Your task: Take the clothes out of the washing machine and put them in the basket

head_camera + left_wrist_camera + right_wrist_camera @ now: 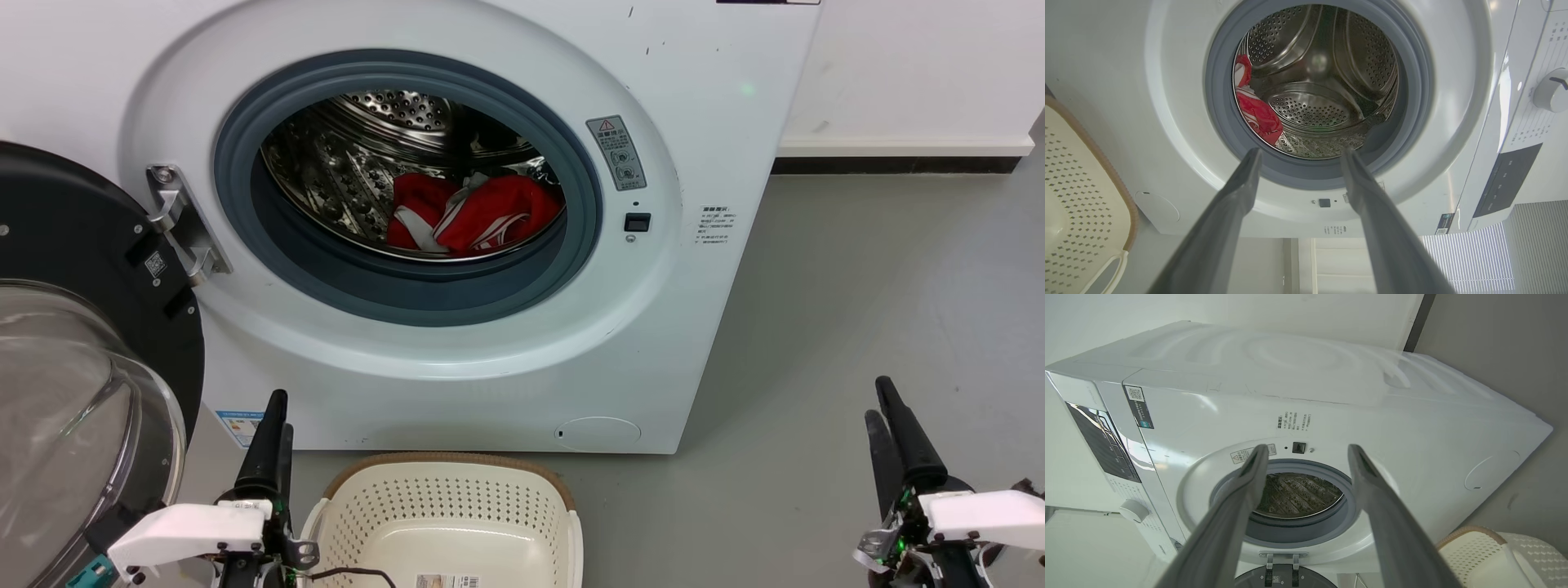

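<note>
Left tool (276, 408) and right tool (880, 398) are held spread, empty, low before the washing machine (702, 122). Clothes (482, 214) are lodged ahead of both, inside the drum (359, 163). Basket (457, 498) is set between the tools, presumably so the drop is short.

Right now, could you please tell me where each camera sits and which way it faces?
Head view: on the head, looking forward and down at the washing machine, the clothes in its drum and the basket; left gripper and right gripper show.
Left wrist view: on the left wrist, facing into the drum along its fingers.
Right wrist view: on the right wrist, facing the machine's front and right side between its fingers.
Shared: all three show the porthole and the basket.
</note>
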